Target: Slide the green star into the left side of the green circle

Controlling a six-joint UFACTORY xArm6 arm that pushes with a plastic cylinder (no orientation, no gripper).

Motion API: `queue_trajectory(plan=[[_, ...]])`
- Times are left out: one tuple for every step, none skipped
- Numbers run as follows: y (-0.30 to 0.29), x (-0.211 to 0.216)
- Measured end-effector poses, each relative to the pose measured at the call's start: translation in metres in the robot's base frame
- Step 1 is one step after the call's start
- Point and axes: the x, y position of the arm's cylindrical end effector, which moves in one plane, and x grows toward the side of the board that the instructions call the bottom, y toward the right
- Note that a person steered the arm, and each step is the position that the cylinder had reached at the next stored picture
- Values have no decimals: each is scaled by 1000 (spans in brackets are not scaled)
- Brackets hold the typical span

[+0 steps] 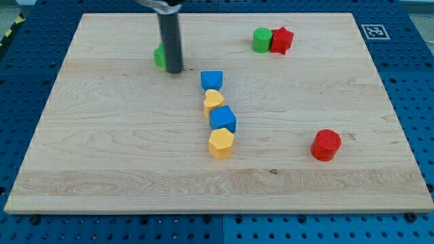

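Observation:
The green star (159,57) lies at the view's upper left, mostly hidden behind my rod, so its shape barely shows. My tip (174,70) rests on the board right against the star's right side. The green circle (262,40) stands at the view's upper right, far to the right of the star. A red star (281,41) touches the green circle's right side.
A column of blocks runs down the middle: a blue block (211,80), a yellow heart (213,102), a blue block (222,119) and a yellow hexagon (221,144). A red cylinder (326,144) stands at the lower right. The wooden board (102,156) ends on blue table.

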Motion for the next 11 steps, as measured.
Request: queue_trajectory(plan=[[-35, -20], [-14, -59], [-5, -61], [-38, -64], [-42, -75], [15, -78], [66, -78], [43, -79], [13, -100], [17, -117], [52, -107]])
